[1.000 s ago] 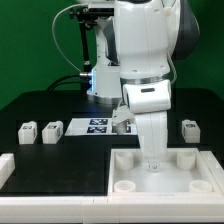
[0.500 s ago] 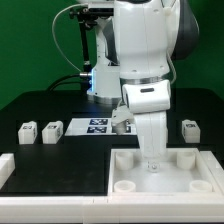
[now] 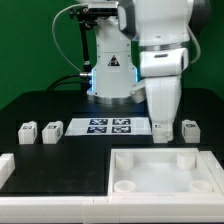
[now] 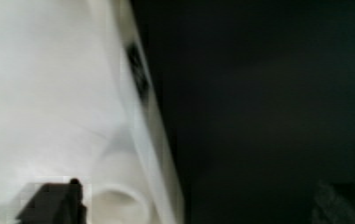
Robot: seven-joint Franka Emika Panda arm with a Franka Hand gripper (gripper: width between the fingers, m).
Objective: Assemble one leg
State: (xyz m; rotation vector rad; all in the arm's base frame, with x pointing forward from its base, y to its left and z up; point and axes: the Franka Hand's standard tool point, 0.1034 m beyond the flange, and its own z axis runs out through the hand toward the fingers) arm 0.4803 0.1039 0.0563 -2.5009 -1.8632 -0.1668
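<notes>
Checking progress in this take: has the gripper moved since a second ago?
Yes. The gripper has left the white tray and shifted toward the exterior view's right, now hanging beyond the tray's far edge, by the marker board's right end.

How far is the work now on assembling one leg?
Done: nothing visible; the tray shows empty sockets. In hand: nothing; the hand hangs open beyond the tray's far edge. Left: grasp a leg, likely the nearest, and seat it in a socket.
</notes>
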